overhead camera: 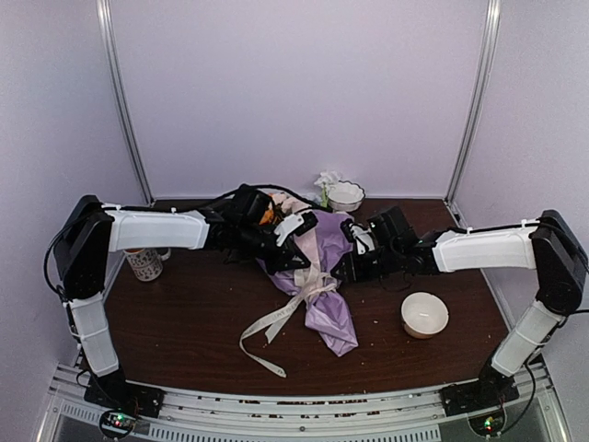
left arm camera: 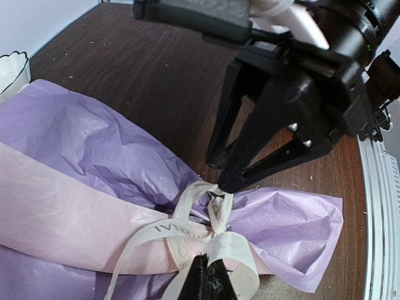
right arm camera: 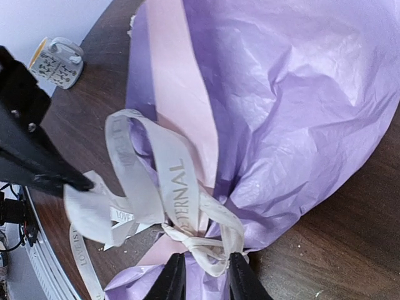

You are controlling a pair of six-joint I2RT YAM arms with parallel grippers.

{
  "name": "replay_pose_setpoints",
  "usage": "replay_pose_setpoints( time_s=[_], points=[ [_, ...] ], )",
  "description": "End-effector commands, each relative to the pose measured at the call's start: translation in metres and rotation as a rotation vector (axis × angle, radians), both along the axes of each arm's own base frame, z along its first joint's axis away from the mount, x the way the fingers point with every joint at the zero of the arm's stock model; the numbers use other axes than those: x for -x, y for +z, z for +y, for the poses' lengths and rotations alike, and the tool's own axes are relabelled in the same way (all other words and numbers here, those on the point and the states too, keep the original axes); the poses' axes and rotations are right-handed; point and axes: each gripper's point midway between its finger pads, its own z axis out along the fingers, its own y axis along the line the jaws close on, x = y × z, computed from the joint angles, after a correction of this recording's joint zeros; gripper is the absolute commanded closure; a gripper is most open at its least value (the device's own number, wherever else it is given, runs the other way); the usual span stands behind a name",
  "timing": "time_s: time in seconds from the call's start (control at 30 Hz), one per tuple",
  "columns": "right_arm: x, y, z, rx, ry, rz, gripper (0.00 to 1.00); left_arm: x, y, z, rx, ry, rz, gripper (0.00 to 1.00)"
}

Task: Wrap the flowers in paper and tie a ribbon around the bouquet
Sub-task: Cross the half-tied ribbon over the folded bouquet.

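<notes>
White with a dark pattern, a mug [overhead camera: 144, 263] stands at the left of the desk [overhead camera: 184, 313]. The left hand [left arm camera: 206, 278] is closed tight on the cream ribbon [right arm camera: 178, 187], which is tied around the narrow part of the bouquet [overhead camera: 331, 318] lying mid-desk. The right hand [right arm camera: 206, 275], narrow, has the knot [right arm camera: 203, 247] between its open fingers. A bowl [overhead camera: 424, 315] sits at right.

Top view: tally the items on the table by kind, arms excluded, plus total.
bouquet: 1
ribbon: 1
bowls: 2
mug: 1
Total: 5
</notes>
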Motion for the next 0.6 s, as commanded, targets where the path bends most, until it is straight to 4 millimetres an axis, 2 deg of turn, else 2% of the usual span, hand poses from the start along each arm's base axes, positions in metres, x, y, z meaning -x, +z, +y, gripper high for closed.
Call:
replay_pose_setpoints(
  time_s=[0.0,0.1,0.27,0.33,0.47,0.57],
  points=[
    [-0.014,-0.008,-0.001,-0.009,-0.057,0.032,0.73,-0.002,0.005,-0.017,0.051,-0.032,-0.005,1.0],
    [-0.013,-0.024,0.005,-0.009,-0.041,0.074,0.68,-0.005,-0.001,-0.019,0.041,-0.023,0.008,1.0],
    [-0.016,-0.025,0.009,-0.034,-0.048,0.077,0.68,-0.006,-0.003,-0.023,0.042,-0.027,0.016,1.0],
    [-0.017,-0.026,0.01,-0.035,-0.046,0.082,0.73,-0.006,-0.006,-0.024,0.038,-0.027,0.021,1.0],
    [-0.014,-0.025,0.012,-0.047,-0.03,0.089,0.94,-0.007,-0.01,-0.026,0.03,-0.025,0.029,1.0],
    [-0.012,-0.019,0.012,-0.058,-0.021,0.08,1.0,-0.007,-0.014,-0.028,0.021,-0.028,0.039,1.0]
  ],
)
